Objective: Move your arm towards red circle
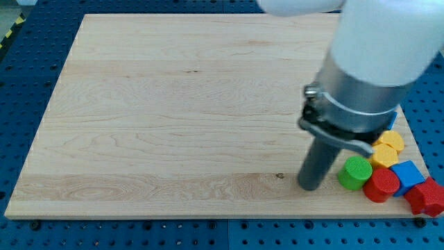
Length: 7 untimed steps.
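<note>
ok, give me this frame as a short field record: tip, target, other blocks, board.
tip: my tip on the board, near the view's bottom right
target: red circle, to the view's right of the tip, not touched
between: green circle sits between tip and red circle, small gap to the tip
other blocks: blue cube, yellow blocks, red block at the right edge, shape unclear; a blue one mostly hidden behind the arm
cluster: all blocks packed in the view's bottom right corner
board: wooden board on a blue pegboard
</note>
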Each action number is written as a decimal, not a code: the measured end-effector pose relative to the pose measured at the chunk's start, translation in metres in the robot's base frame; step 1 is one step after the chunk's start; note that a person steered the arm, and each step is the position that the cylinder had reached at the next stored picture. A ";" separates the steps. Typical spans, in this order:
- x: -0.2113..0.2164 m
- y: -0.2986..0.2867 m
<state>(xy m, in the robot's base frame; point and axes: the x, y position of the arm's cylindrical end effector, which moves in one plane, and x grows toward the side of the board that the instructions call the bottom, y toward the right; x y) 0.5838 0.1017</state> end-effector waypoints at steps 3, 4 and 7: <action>0.001 -0.137; 0.021 -0.113; 0.035 -0.028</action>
<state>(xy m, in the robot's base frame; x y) 0.6183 0.0734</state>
